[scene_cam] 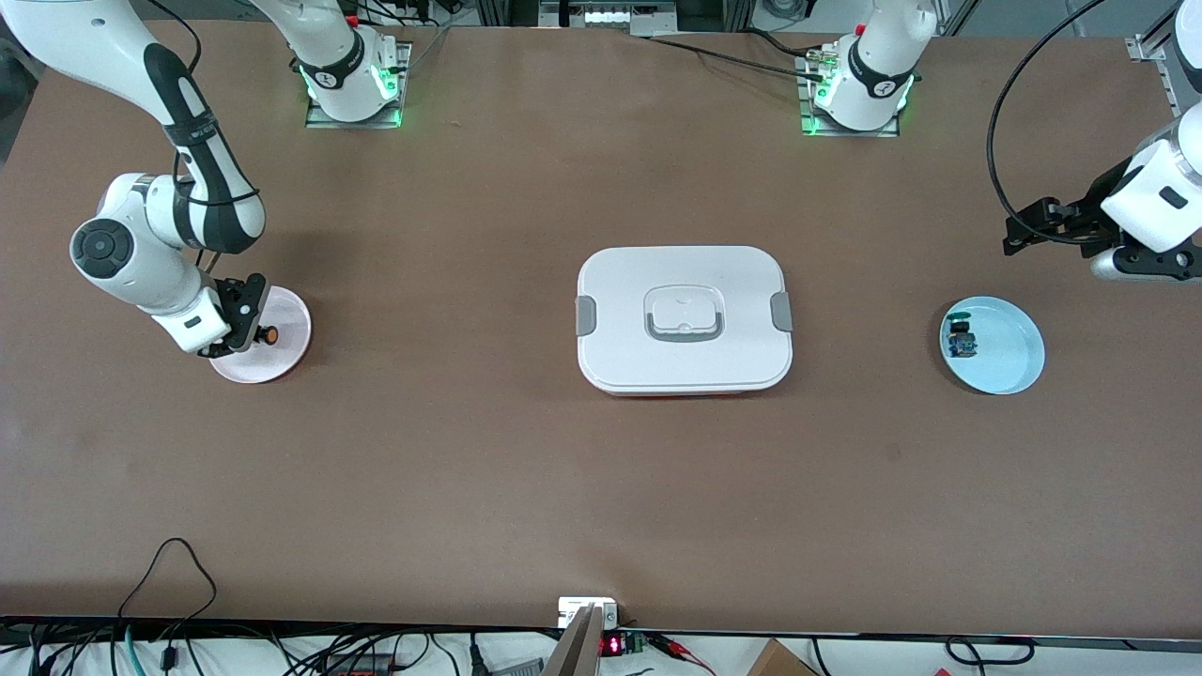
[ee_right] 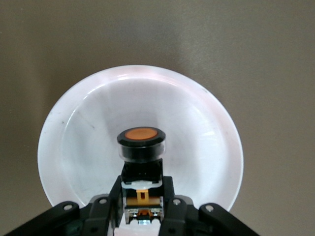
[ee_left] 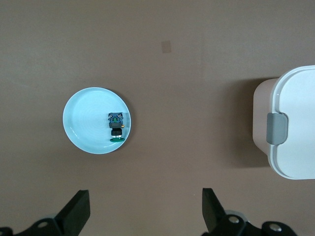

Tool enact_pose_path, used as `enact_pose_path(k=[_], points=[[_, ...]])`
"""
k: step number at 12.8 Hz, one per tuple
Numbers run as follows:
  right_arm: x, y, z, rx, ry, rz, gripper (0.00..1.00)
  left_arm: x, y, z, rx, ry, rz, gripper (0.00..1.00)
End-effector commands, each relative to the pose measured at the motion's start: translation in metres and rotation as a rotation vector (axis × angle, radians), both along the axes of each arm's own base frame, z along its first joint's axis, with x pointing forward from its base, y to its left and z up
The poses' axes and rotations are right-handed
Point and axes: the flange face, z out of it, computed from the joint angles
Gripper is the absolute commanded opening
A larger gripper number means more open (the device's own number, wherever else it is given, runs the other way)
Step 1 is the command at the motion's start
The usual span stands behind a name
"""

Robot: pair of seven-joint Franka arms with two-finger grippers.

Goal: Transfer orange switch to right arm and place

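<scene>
The right gripper point(scene_cam: 252, 330) holds the orange switch point(scene_cam: 269, 333) by its body, directly over the pink plate point(scene_cam: 286, 324) that lies near the table edge at the right arm's end. The step in hand is judged to be the placing. Lower the switch straight down toward the plate's flat centre, not the sloped rim, so it does not roll off when released. Part the jaws only once the switch rests on the plate, then lift clear vertically to avoid dragging it.

The switch is small: a black round collar around a flat orange cap point(ee_right: 141, 134), with a squarish black body below it. The right wrist view shows the fingers point(ee_right: 114, 196) clamped on the lower body, where a pale and orange insert is visible.

The left gripper point(ee_left: 146, 214) waits with its jaws spread wide and empty, over the table near the blue plate point(scene_cam: 1019, 352) at the left arm's end. That plate holds a green-capped part point(ee_left: 116, 127). A white lidded box point(scene_cam: 684, 319) sits at mid-table.
</scene>
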Motion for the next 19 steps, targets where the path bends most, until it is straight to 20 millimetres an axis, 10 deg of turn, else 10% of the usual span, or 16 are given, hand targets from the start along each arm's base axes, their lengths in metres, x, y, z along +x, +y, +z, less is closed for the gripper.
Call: enact_pose_path(k=[1,6,7,8,19], points=[[-0.007,-0.003,-0.005,-0.001,-0.006,0.032,0.04,-0.001,0.001,-0.002,0.011,-0.004,0.011,1.0],[-0.009,-0.006,-0.014,0.001,-0.009,0.029,0.12,0.008,-0.01,0.008,0.019,-0.025,-0.011,1.0],[-0.009,-0.006,-0.013,0.004,-0.013,0.01,0.68,0.008,-0.01,0.008,0.019,-0.027,-0.011,1.0],[-0.009,-0.011,-0.008,0.004,-0.021,-0.001,1.0,0.008,-0.01,0.008,0.019,-0.022,-0.011,1.0],[0.024,0.004,0.131,0.156,-0.095,-0.321,1.0,0.011,-0.014,0.019,0.019,-0.019,-0.02,1.0]])
